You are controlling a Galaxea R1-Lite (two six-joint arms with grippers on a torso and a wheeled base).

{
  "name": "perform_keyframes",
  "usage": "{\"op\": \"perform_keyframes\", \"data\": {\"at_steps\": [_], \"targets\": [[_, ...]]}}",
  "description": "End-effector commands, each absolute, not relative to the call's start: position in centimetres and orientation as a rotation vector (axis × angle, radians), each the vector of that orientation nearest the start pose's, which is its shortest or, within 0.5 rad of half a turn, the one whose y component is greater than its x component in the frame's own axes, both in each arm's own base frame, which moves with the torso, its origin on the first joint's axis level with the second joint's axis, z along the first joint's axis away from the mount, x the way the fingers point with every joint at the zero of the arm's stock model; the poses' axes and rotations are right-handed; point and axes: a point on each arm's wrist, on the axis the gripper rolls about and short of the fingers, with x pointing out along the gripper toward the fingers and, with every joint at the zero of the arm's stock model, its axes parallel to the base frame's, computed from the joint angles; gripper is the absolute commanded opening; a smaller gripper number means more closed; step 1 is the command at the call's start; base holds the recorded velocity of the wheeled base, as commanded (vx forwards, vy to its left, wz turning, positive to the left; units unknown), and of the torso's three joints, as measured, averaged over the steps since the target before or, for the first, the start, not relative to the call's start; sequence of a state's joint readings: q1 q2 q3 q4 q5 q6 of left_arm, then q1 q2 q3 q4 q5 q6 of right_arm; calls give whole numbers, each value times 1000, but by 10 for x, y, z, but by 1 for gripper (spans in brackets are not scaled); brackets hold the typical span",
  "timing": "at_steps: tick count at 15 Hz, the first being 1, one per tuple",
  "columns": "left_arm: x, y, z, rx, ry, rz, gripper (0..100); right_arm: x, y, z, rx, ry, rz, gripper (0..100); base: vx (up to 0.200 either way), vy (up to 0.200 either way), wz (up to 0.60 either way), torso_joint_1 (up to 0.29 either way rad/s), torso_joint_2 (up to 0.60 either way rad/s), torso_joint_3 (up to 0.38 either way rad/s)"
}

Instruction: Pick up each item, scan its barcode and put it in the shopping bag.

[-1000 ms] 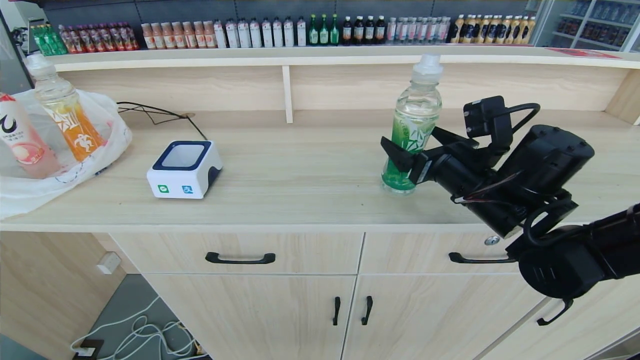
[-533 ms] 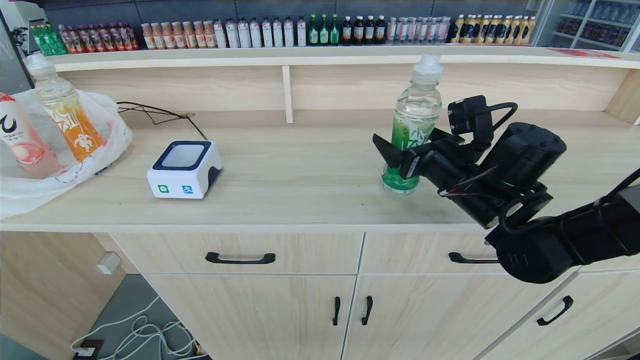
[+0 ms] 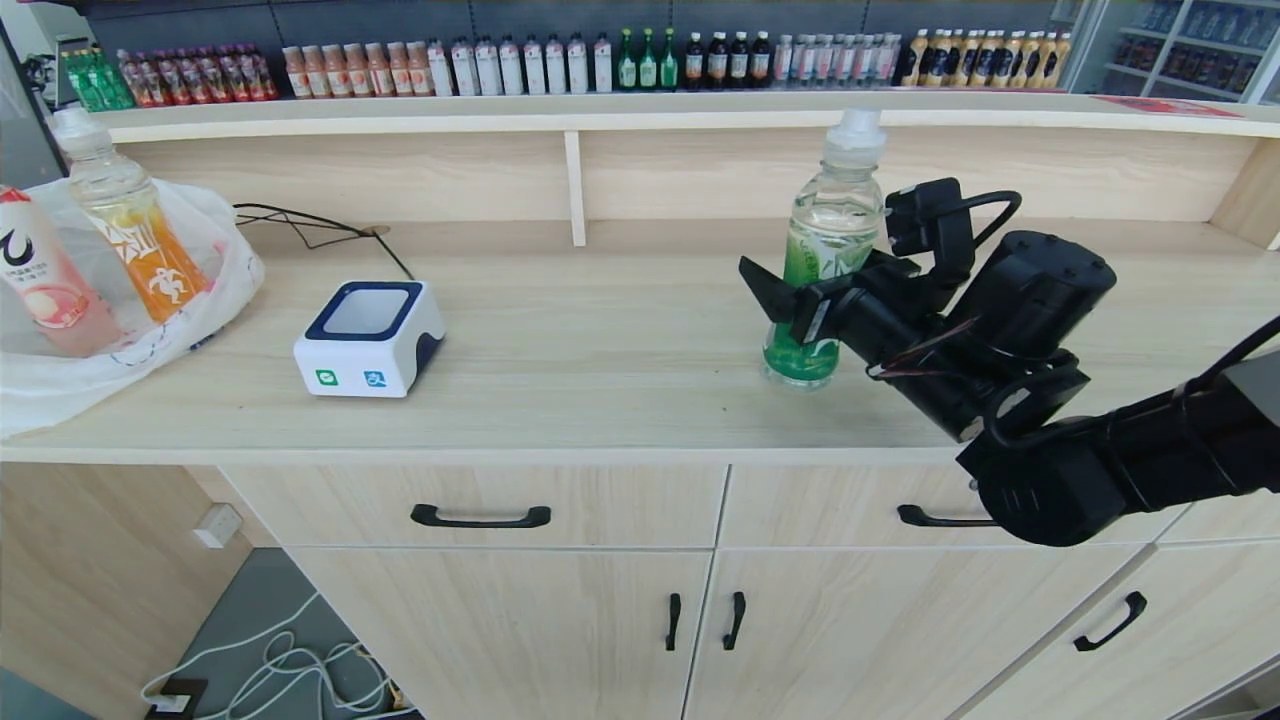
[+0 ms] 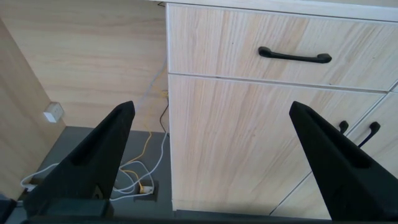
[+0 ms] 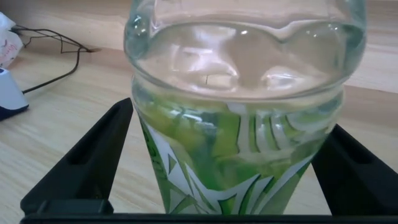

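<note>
A clear bottle with a green label and white cap point(image 3: 830, 230) stands upright on the right part of the wooden counter point(image 3: 600, 360). My right gripper point(image 3: 815, 290) is open at the bottle's lower half, one finger on each side. Close up, the bottle point(image 5: 236, 124) stands between the two black fingers point(image 5: 81, 168). The white scanner point(image 3: 368, 338) with its dark-framed window sits at the counter's left-middle. At the far left, the white shopping bag point(image 3: 60, 370) holds an orange-label bottle point(image 3: 130, 220) and a pink one point(image 3: 45, 280). My left gripper point(image 4: 211, 168) hangs open below the counter, facing the cabinet fronts.
The scanner's black cable point(image 3: 300, 225) runs to the back of the counter. A raised shelf point(image 3: 640, 105) with a divider point(image 3: 575, 190) borders the counter behind. Drawers and doors with black handles point(image 3: 480, 516) lie below. Cables point(image 3: 270, 670) lie on the floor.
My right arm has moved forward and to the left, bringing its open fingers further around the green bottle. The bottle, scanner and bag have stayed in place.
</note>
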State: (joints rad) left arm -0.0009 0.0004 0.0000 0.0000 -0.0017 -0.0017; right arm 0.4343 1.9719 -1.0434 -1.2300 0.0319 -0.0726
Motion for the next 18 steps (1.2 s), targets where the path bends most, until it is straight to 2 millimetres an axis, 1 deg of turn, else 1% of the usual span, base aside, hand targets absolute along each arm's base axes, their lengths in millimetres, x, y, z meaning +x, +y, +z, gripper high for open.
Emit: {"op": "perform_keyframes", "data": {"at_steps": [1, 2, 3, 9, 10, 14, 18], "targets": [[-23, 0, 75, -3, 0, -2, 100, 345, 160, 212, -10, -315, 450, 100, 0, 0, 0, 0, 0, 0], [-23, 0, 75, -3, 0, -2, 100, 345, 160, 213, -9, -317, 450, 100, 0, 0, 0, 0, 0, 0], [-23, 0, 75, -3, 0, 0, 100, 345, 160, 213, -11, -319, 450, 0, 0, 0, 0, 0, 0, 0], [-23, 0, 75, -3, 0, -2, 100, 342, 159, 220, -4, -341, 452, 0, 0, 0, 0, 0, 0, 0], [-23, 0, 75, -3, 0, 0, 100, 338, 161, 225, 1, -350, 460, 0, 0, 0, 0, 0, 0, 0], [-23, 0, 75, -3, 0, -2, 100, 338, 161, 225, 5, -350, 460, 0, 0, 0, 0, 0, 0, 0], [-23, 0, 75, -3, 0, 0, 100, 332, 157, 235, 10, -376, 458, 0, 0, 0, 0, 0, 0, 0]]}}
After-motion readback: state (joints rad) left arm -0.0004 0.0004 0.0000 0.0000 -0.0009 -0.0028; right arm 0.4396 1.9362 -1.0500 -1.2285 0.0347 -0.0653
